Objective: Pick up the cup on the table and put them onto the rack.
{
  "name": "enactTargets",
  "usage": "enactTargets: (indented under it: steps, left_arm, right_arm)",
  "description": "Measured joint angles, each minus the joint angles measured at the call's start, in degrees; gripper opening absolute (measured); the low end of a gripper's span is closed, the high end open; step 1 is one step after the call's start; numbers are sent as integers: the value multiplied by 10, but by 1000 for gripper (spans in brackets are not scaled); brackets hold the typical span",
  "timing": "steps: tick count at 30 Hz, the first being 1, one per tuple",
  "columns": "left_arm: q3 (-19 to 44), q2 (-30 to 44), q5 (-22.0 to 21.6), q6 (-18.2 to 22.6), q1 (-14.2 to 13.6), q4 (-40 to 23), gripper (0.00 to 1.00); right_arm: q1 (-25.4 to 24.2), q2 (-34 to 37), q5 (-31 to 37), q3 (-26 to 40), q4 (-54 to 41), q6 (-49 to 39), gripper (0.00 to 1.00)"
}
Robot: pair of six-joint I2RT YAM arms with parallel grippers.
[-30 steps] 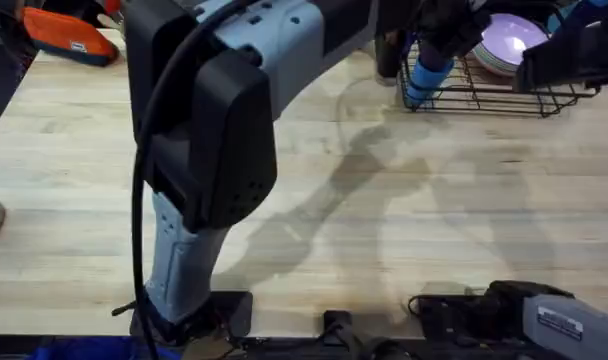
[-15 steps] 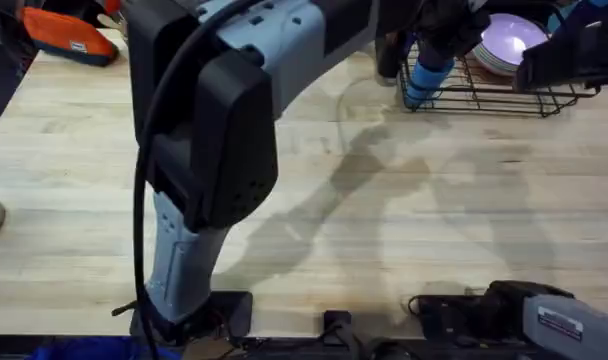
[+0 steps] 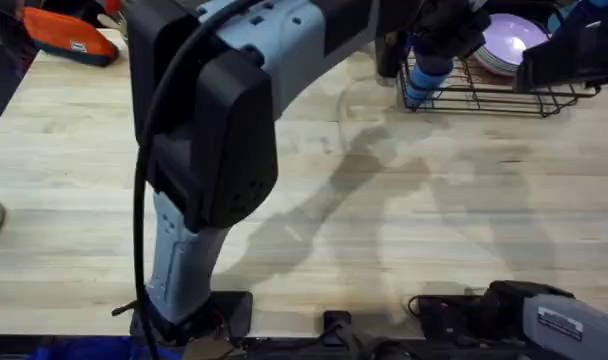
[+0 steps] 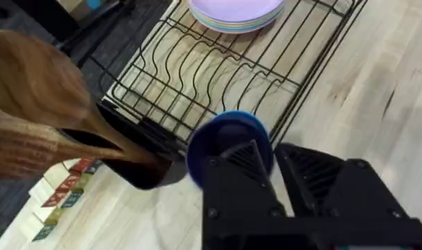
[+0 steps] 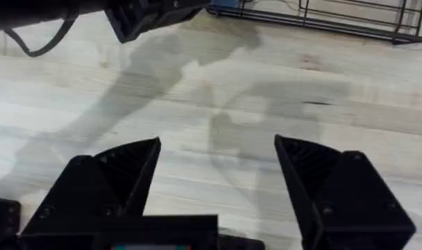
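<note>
- Much of the overhead view is taken up by the left arm (image 3: 209, 120), which rises close under the camera, large and dark, and hides the table's far middle.
- Its gripper (image 4: 273, 163) is opening on the blue cup (image 4: 228, 139); the wrist view shows the rim between the black fingers (image 4: 242, 180), while the cup's lower body is hidden behind them.
- From overhead the cup (image 3: 424, 80) sits at the rack's near left corner, but whether it touches the wires or hangs just above them cannot be told.
- The rack (image 3: 504, 90) is cut off by the top edge overhead; a stack of lilac plates (image 3: 509, 40) lies in it, partly covered by dark arm parts.
- A black holder (image 4: 145, 167) with wooden utensils (image 4: 37, 90) stands just beside the rack's left end; the utensils' tops run out of view.
- The right gripper (image 5: 218, 167) hangs released, jaws wide apart over bare wood, holding nothing.
- The table (image 3: 464, 200) is pale wood with the arms' shadows across it.
- An orange-and-black object (image 3: 69, 40) lies at the far left corner, cut off by the edge.
- Some small coloured blocks (image 4: 58, 198) lie near the holder, too small to make out further.
</note>
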Motion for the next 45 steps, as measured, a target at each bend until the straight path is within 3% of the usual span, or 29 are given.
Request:
enactTargets:
  steps: [18,23,31,34,35,45]
  left_arm:
    - [0,0,-2,0,0,19,270]
    - [11,0,-4,0,4,-16,325]
    - [90,0,-6,0,25,-94,523]
    - [105,-1,-6,3,43,-119,919]
    - [105,-1,-7,3,47,-127,975]
    - [105,-53,-9,4,104,-207,993]
  right_arm:
    - [0,0,0,0,0,0,993]
    - [0,0,0,0,0,0,993]
    - [0,0,0,0,3,0,993]
    - [0,0,0,0,3,0,993]
    - [0,0,0,0,3,0,993]
    - [0,0,0,0,25,0,993]
